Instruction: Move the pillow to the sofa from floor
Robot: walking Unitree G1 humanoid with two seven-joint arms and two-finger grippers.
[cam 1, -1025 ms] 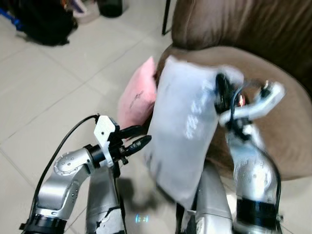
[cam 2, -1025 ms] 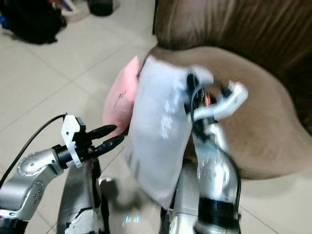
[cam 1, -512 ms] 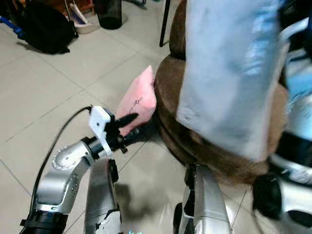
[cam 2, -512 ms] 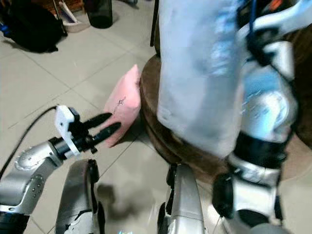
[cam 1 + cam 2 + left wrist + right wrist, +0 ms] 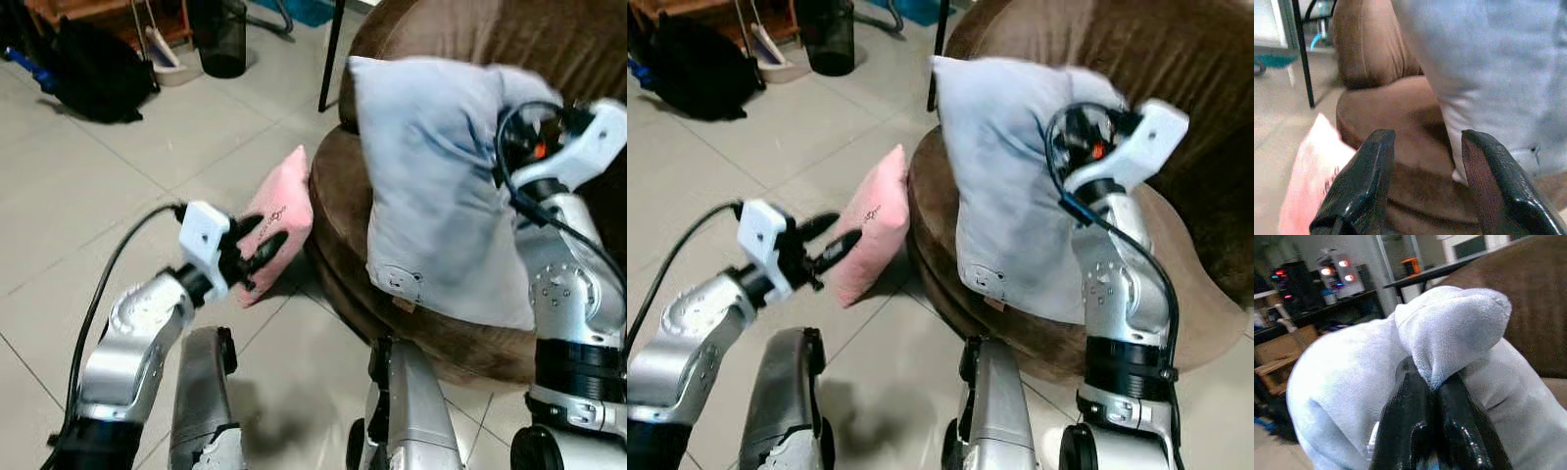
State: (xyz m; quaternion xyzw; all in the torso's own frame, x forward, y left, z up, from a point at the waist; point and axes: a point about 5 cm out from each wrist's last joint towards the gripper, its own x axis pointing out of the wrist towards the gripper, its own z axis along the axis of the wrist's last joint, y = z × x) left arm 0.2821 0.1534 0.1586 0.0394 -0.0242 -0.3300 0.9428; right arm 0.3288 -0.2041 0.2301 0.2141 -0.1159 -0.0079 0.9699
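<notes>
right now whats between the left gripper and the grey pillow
In the left eye view, the pink pillow and the brown sofa's seat edge lie between the left gripper and grey pillow.

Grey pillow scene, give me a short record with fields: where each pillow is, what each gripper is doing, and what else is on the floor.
grey pillow: held upright over the brown sofa seat, its lower edge at the seat front
right gripper: fingers shut, pinching a fold at the grey pillow's top corner
left gripper: fingers open, holding nothing, raised in front of the pink pillow
pink pillow: on the tiled floor, leaning against the sofa's base
other things on floor: black bag, dark bin
</notes>
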